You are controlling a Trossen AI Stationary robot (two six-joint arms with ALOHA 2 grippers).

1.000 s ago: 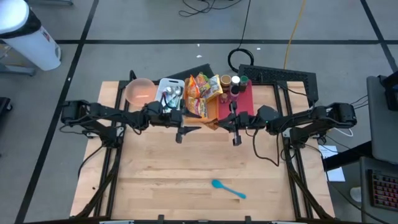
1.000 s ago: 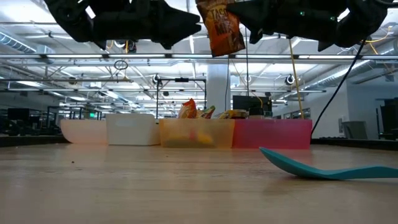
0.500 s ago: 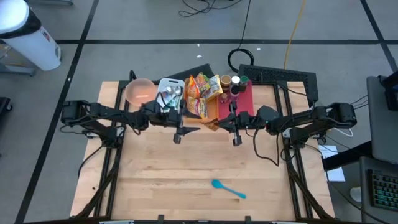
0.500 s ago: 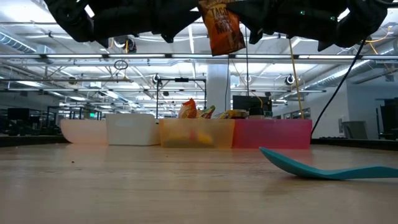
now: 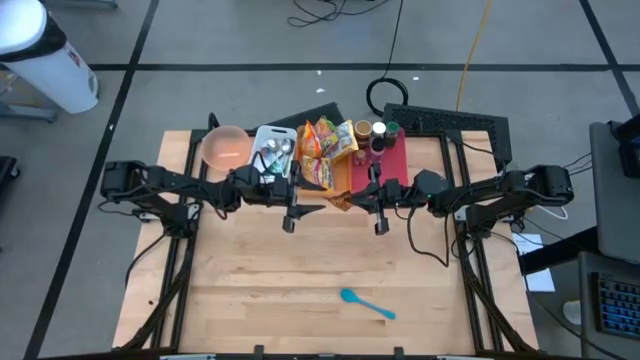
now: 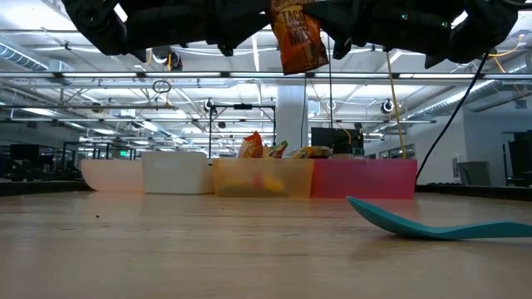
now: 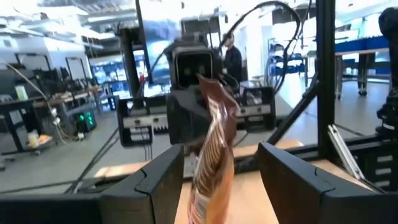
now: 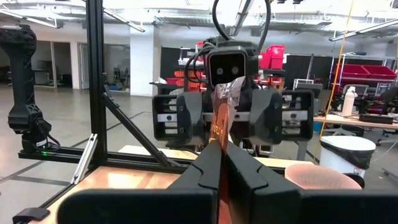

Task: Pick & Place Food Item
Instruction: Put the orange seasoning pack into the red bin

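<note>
Right gripper [image 5: 345,201] pinched fully closed on the upper edge of an orange taco-mix packet [image 6: 298,37], which hangs in the air above the wooden table [image 5: 300,270], in front of the yellow bin [image 6: 263,177] of snack bags. Left gripper [image 5: 318,206] faces it nose to nose, fingers [image 7: 155,186] spread apart on either side of the packet, not gripping it. A teal spoon [image 5: 367,303] lies on the table well apart from the yellow bin, toward the near edge. Pink bowl [image 5: 225,147], white bin [image 5: 273,150] and red bin [image 5: 392,160] stand in a row with the yellow bin.
</note>
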